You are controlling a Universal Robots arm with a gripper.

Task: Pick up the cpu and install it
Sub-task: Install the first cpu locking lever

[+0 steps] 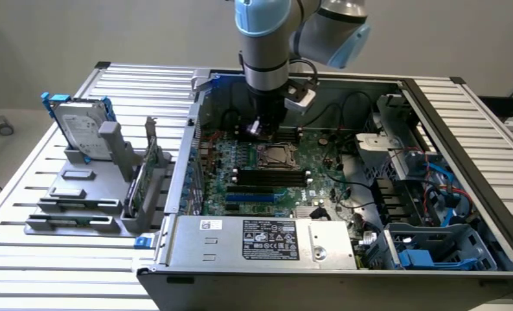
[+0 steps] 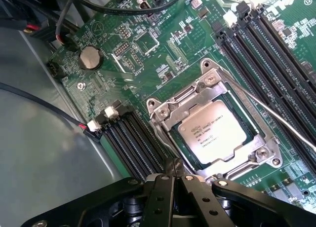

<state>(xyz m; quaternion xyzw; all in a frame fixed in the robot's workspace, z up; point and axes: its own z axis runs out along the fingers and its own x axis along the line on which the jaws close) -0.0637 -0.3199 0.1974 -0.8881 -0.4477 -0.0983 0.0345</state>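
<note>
Pinched closed and empty, the black gripper [image 2: 174, 170] is hovering just beside the silver-grey square cpu [image 2: 216, 134], which is sitting in the green motherboard's [image 2: 106, 37] socket, centre of the exterior view, inside the open grey computer case [image 1: 256, 288].

Open computer case [image 1: 239, 288], hard drive [image 1: 82, 126] alongside

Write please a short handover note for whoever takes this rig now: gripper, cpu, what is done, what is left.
Gripper: shut, empty, hanging over the motherboard at the socket's edge.
Cpu: lies flat in the socket, with the metal frame around it.
Done: cpu is seated.
Left: I cannot tell whether the thin lever is latched.
</note>
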